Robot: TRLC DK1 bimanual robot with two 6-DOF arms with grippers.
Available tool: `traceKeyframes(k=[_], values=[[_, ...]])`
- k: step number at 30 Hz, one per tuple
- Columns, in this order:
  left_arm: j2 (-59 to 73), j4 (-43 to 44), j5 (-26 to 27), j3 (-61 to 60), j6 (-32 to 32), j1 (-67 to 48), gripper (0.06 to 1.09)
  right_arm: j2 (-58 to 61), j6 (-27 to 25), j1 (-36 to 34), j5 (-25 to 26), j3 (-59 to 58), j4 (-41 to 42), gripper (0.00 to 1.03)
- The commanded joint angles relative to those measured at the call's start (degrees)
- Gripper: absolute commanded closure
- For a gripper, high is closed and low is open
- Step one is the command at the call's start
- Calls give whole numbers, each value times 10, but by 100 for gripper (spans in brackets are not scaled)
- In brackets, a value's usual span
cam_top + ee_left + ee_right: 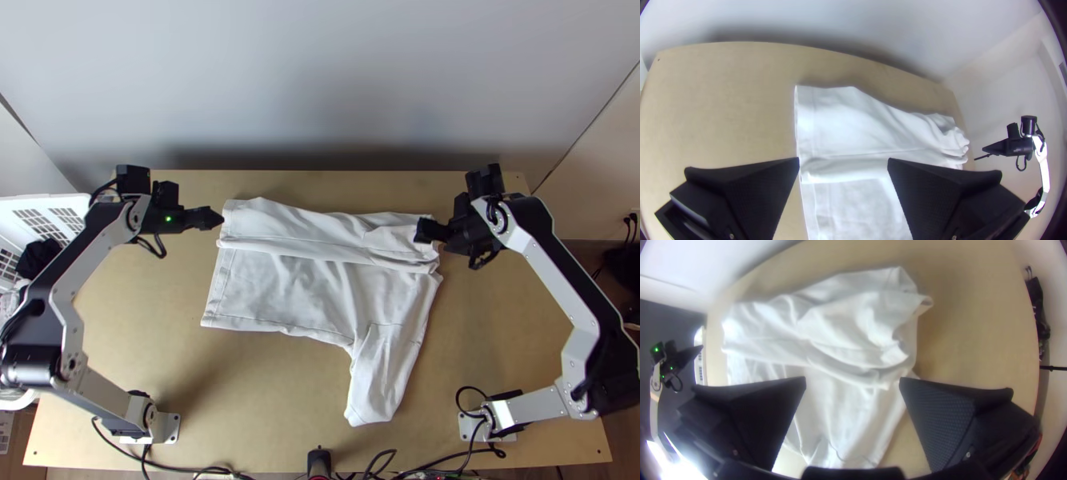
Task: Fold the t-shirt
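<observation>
T-shirt (288,292) lies between the two grippers, partly folded: folded strip (320,230) level with them, near half flat, sleeve (376,392) sticking out on the base side of the right gripper. Hem end (214,292) beside left gripper (843,161), fingers wide apart, nothing between them gripped. Bunched end of strip just beside right gripper (852,380), fingers also apart, no cloth clamped. Table (512,352) beyond right gripper on its outer side.

Step, my read: far side folded in, near side to follow. Flatten the bunched end first, else it makes a lump. Then pinch near hem corner and sleeve side, thin grip, one layer set, lift both together, keep cloth taut, lay over strip, tuck sleeve inward. Uneven pull would skew the fold.
</observation>
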Motion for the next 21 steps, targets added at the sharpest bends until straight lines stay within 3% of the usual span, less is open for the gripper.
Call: traceKeyframes(k=[1,5,8,12,15,19,21], values=[[-89,-62,16,-69,59,-2,11,-63,-88,54,-4,-34,-117,5],[-174,-36,17,-171,136,-17,12,-152,-234,113,-4,-122,-93,5],[-201,-22,17,-220,157,-26,12,-229,-337,152,-4,-198,-63,5],[-220,8,16,-280,186,-39,12,-277,-408,204,-3,-256,-54,5],[-225,22,16,-298,192,-41,12,-290,-404,283,1,-268,-66,5],[-220,25,14,-296,196,-43,12,-271,-290,430,-3,-276,-58,5],[-214,25,13,-294,202,-43,12,-245,-248,471,-19,-291,-43,5]])
